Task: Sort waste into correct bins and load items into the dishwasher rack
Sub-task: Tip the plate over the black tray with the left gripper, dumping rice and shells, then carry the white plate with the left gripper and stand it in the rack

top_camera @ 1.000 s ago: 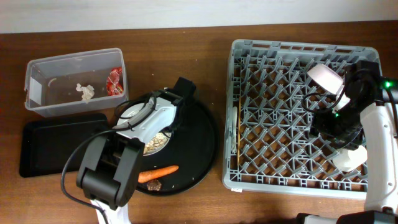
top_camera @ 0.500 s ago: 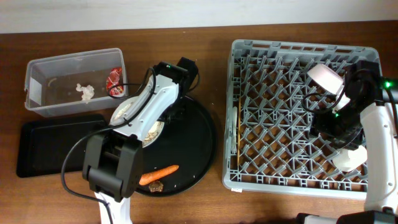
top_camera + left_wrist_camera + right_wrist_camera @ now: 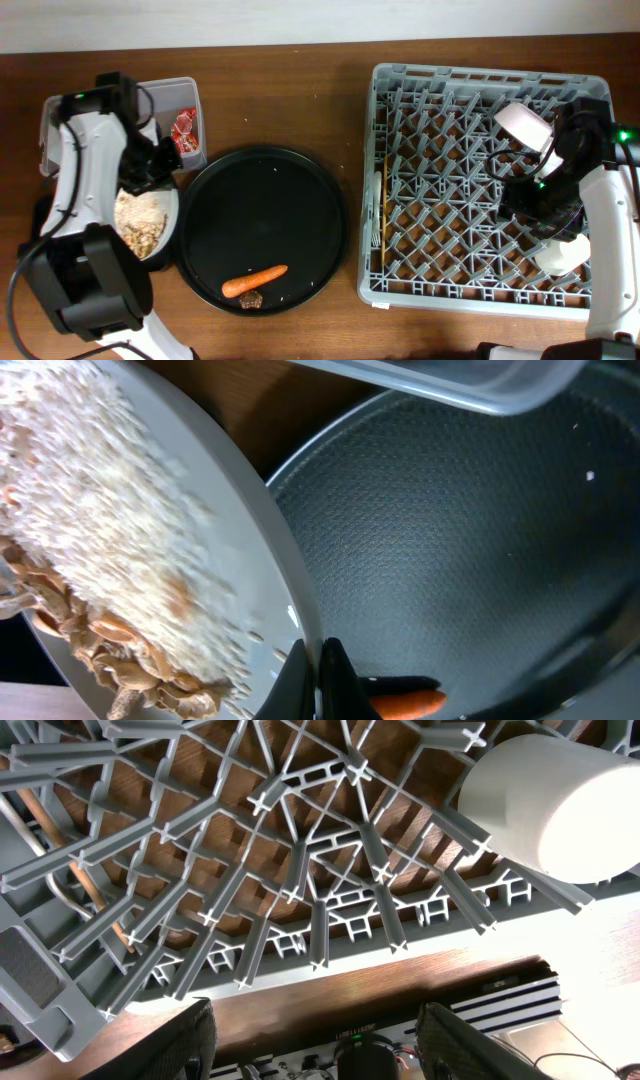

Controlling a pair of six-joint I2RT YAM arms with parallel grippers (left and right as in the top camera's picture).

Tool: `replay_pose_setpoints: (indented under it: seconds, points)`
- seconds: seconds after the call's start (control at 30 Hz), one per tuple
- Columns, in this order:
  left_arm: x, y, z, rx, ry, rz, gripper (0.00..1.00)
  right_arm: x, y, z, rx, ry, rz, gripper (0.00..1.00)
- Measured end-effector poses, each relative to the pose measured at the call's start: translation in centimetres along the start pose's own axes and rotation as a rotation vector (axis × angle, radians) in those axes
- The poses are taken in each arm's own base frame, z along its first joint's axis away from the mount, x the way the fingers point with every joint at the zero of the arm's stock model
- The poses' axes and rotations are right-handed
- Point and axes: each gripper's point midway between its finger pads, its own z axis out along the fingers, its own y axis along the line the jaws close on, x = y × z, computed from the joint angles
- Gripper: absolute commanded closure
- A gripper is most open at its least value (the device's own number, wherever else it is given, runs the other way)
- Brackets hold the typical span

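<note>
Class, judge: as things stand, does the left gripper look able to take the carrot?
Probably not yet: the left gripper is shut on the white plate of rice. The carrot itself lies uncovered on the round tray.

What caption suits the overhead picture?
Left gripper holds a rice-covered white plate beside the round black tray with a carrot; the right arm hangs over the grey rack.

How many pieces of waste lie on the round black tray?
2. An orange carrot lies near the front edge of the tray; a small brown lump sits beside it, nearer the rim. None seems hidden.
</note>
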Motion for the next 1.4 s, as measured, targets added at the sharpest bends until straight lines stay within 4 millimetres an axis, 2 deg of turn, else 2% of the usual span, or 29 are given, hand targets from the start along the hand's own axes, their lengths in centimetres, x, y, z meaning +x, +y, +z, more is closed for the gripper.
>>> replay_pose_setpoints:
  seconds: [0.1, 0.2, 0.33, 0.4, 0.57, 0.63, 0.73, 0.8, 0.87, 0.93, 1.0, 1.23, 1.33, 1.4]
  points:
    - [-0.2, 2.0, -0.6, 0.109, 0.02, -0.052, 1.0, 0.0, 0.0, 0.0, 0.0, 0.0, -0.001, 0.32]
    - [-0.4, 2.4, -1.4, 0.261, 0.019, -0.061, 1.0, 0.0, 0.0, 0.0, 0.0, 0.0, -0.002, 0.32]
    - [-0.5, 3.5, -3.8, 0.511, -0.019, -0.074, 1.0, 0.0, 0.0, 0.0, 0.0, 0.0, -0.002, 0.32]
    - [-0.8, 5.3, -5.6, 0.654, -0.079, -0.102, 1.0, 0.0, 0.0, 0.0, 0.0, 0.001, -0.002, 0.32]
    - [-0.9, 8.4, -7.7, 0.782, -0.167, -0.179, 1.0, 0.0, 0.0, 0.0, 0.0, 0.001, -0.002, 0.32]
    - [-0.9, 8.7, -8.5, 0.826, -0.198, -0.176, 1.0, 0.1, 0.0, 0.0, 0.0, 0.003, -0.002, 0.33]
    - [-0.2, 8.1, -9.6, 0.894, -0.207, -0.147, 1.0, 0.1, 0.0, 0.0, 0.001, 0.003, -0.003, 0.32]
    - [-1.6, 8.7, -9.9, 0.89, -0.299, -0.105, 1.0, 0.1, 0.0, 0.0, 0.001, 0.004, -0.002, 0.32]
    - [-1.5, 8.7, -10.1, 0.905, -0.295, -0.113, 1.0, 0.2, 0.0, 0.0, 0.002, 0.008, -0.004, 0.33]
    - [-0.5, 8.1, -10.7, 0.947, -0.267, -0.123, 1.0, 0.2, 0.0, 0.0, 0.001, 0.009, -0.003, 0.33]
    - [-0.5, 8.0, -10.9, 0.953, -0.283, -0.096, 1.0, 0.2, 0.0, 0.0, 0.002, 0.009, -0.004, 0.32]
    - [0.2, 8.0, -10.4, 0.932, -0.228, -0.127, 1.0, 0.3, -0.1, 0.0, 0.003, 0.011, -0.004, 0.32]
    - [1.1, 4.2, -10.7, 0.943, -0.166, -0.037, 1.0, 0.3, -0.1, 0.0, 0.003, 0.011, -0.006, 0.32]
    - [3.6, -1.9, -13.4, 0.929, -0.196, 0.186, 1.0, 0.5, -0.1, 0.0, 0.005, 0.019, -0.005, 0.33]
